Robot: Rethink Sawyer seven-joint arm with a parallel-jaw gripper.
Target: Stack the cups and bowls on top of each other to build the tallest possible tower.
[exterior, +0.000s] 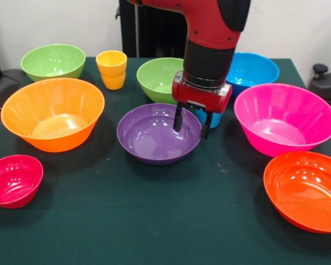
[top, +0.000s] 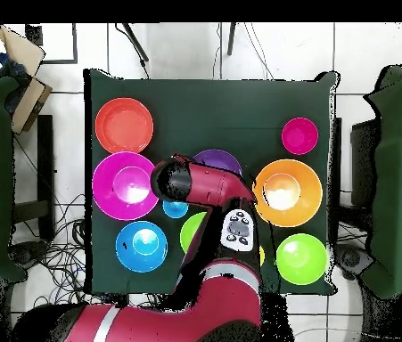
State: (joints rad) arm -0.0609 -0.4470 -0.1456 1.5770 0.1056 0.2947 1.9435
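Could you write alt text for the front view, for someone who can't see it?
A red and black robot arm's open gripper hangs over the right rim of a purple bowl at the middle of a green table. Around it sit separate bowls: orange, pink, red-orange, crimson, blue, two green, plus a yellow cup.

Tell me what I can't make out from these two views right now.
- Light blue cup: front view, mostly behind the gripper; overhead, partly covered by the arm.
- Yellow-orange cup: overhead, mostly hidden under the arm.
- Purple bowl: overhead, half covered by the arm.
- Red-orange bowl: front view, cut by the right edge.
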